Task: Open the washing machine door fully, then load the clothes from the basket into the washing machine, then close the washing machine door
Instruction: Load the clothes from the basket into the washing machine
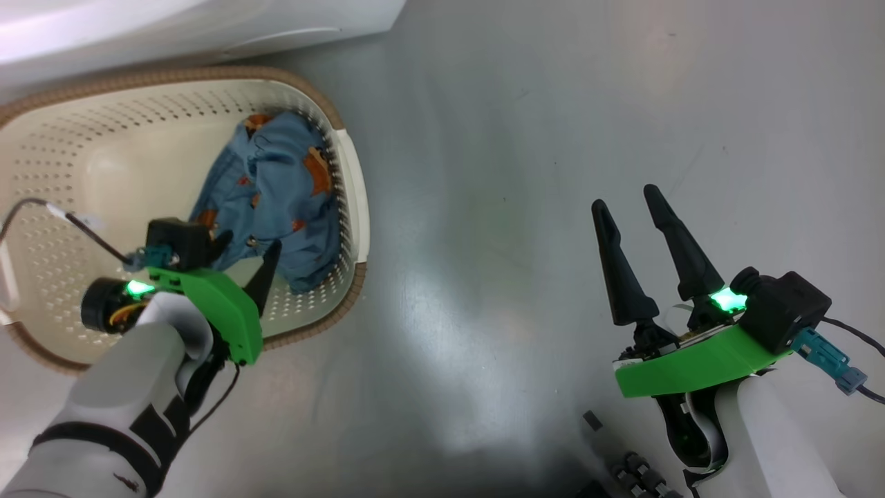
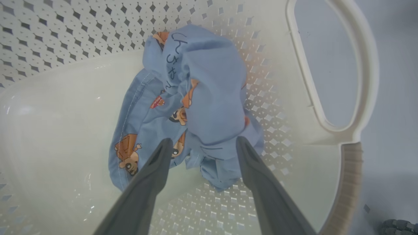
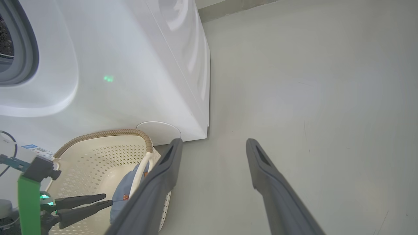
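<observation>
The clothes (image 2: 202,98) lie bunched at the right end of the basket (image 1: 104,138), against the wall beside its handle (image 2: 369,65). They are straight ahead of and just below my left hand (image 2: 203,141), with the bundle's long axis running on along the fingers. That hand is spread wide and holds nothing. Its tips straddle the cloth's near edge, though I cannot tell if they touch. My right hand (image 1: 624,196), equally wide and empty, hangs over bare floor (image 1: 484,207), well apart, so I judge the left is the one to reach.
</observation>
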Tool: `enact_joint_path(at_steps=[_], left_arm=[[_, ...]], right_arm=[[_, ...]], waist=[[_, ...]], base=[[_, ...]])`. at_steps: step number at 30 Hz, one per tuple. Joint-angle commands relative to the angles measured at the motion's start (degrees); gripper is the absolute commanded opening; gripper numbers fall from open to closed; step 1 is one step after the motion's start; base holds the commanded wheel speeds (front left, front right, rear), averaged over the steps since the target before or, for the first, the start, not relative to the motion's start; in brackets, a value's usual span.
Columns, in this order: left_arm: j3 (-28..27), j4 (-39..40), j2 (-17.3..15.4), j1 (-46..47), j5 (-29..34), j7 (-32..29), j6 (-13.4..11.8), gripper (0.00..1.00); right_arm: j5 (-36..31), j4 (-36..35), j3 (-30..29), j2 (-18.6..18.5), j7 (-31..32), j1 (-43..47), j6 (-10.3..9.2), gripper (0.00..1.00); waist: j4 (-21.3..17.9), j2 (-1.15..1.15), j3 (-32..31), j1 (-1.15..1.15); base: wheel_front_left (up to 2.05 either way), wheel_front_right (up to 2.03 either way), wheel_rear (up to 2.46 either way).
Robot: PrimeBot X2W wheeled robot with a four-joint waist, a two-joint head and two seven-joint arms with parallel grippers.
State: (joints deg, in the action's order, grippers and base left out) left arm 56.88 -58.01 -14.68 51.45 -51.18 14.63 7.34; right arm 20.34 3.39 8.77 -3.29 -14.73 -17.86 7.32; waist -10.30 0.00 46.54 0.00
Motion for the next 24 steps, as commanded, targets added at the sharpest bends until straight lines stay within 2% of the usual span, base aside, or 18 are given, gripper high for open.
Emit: enact_joint_path(at_steps=[1, 17, 18, 20, 24], left_arm=[[-0.3, 0.0, -1.9, 0.3, -0.7, 0.4, 0.1, 1.00], [5.9, 2.5, -3.6, 3.6, -7.4, 0.4, 0.1, 1.00], [6.2, 2.7, -3.7, 3.7, -7.7, 0.4, 0.1, 0.60], [7.0, 3.2, -3.9, 3.9, -8.4, 0.4, 0.1, 0.00], [7.3, 4.3, -4.0, 4.1, -10.4, 0.4, 0.1, 0.00]], right_arm=[[0.3, -1.4, 1.6, 0.4, -0.3, 0.6, 0.17, 1.00], [1.3, -2.3, 2.4, 0.4, -0.3, 1.0, 0.17, 1.00], [1.3, -2.3, 2.4, 0.4, -0.3, 1.0, 0.17, 1.00], [1.3, -2.4, 2.4, 0.4, -0.3, 1.1, 0.17, 1.00], [1.2, -2.6, 2.0, 0.4, -0.3, 1.2, 0.17, 1.00]], waist=[[-0.6, 0.00, 0.8, 0.00], [-2.7, 0.00, 2.1, 0.00], [-2.8, 0.00, 2.1, 0.00], [-2.9, 0.00, 2.1, 0.00], [-2.9, 0.00, 2.0, 0.00]], base=[[0.00, 0.00, 0.00], [0.00, 0.00, 0.00], [0.00, 0.00, 0.00], [0.00, 0.00, 0.00], [0.00, 0.00, 0.00]])
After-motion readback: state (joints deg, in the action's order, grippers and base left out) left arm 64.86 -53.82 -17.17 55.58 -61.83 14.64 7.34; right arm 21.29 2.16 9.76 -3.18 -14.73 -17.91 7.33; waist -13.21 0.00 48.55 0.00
